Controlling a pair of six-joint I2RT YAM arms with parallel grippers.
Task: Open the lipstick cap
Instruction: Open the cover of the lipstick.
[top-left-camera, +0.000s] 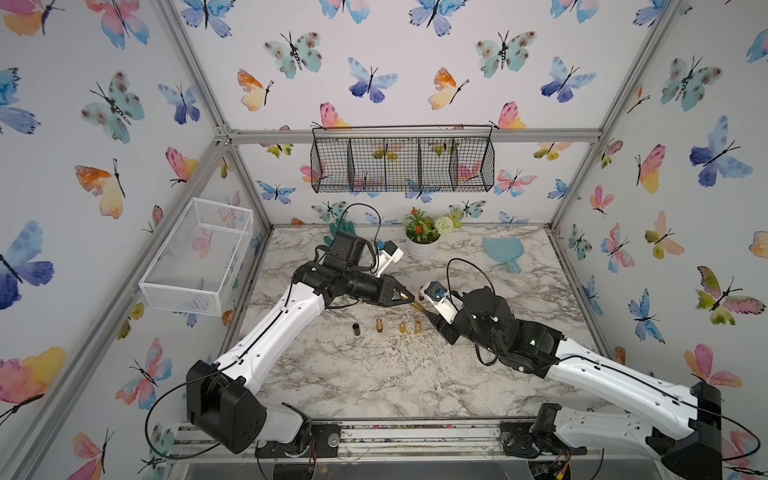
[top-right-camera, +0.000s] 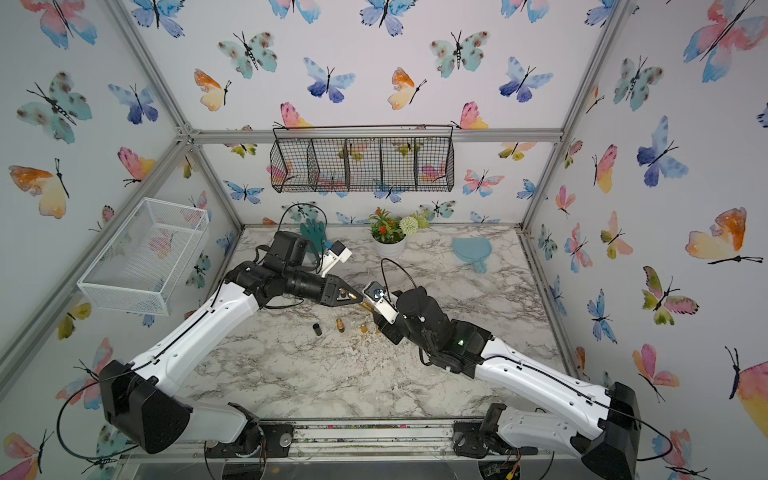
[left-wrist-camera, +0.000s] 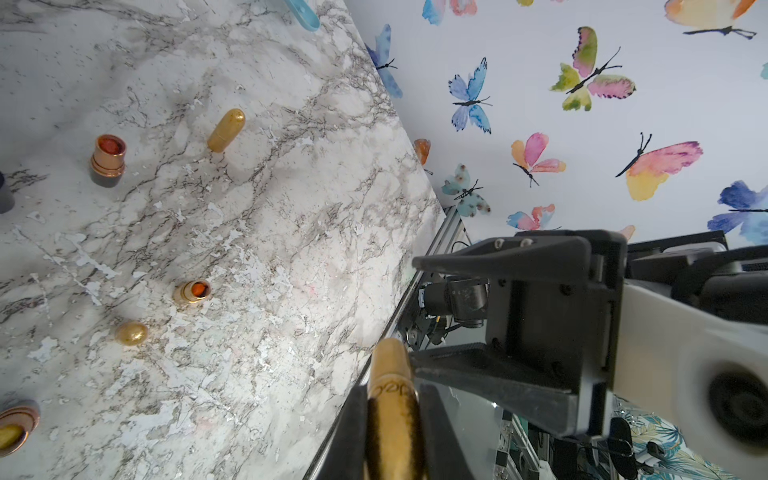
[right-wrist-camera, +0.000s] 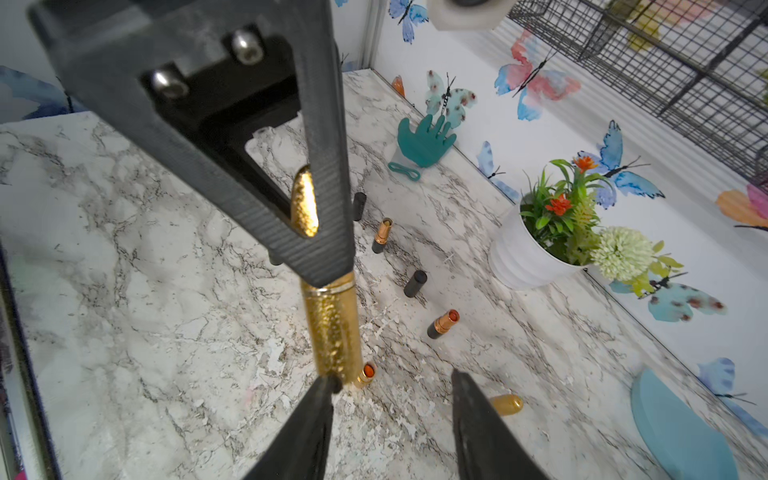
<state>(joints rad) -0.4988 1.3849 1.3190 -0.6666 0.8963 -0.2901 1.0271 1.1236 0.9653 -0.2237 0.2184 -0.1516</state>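
A gold lipstick hangs in the air above the marble table, with my left gripper shut on one half of it. Its textured other half, past a thin ring, sticks out towards my right gripper. That gripper is open with nothing between its fingers. One of its fingertips touches the lipstick's rounded free end. In both top views the two grippers meet tip to tip over mid-table: left gripper, lipstick, right gripper.
Under the grippers stand several open lipsticks and loose caps, gold and black. At the back are a white flower pot, a blue hand mirror and a teal hand-shaped stand. A white mesh basket hangs on the left wall.
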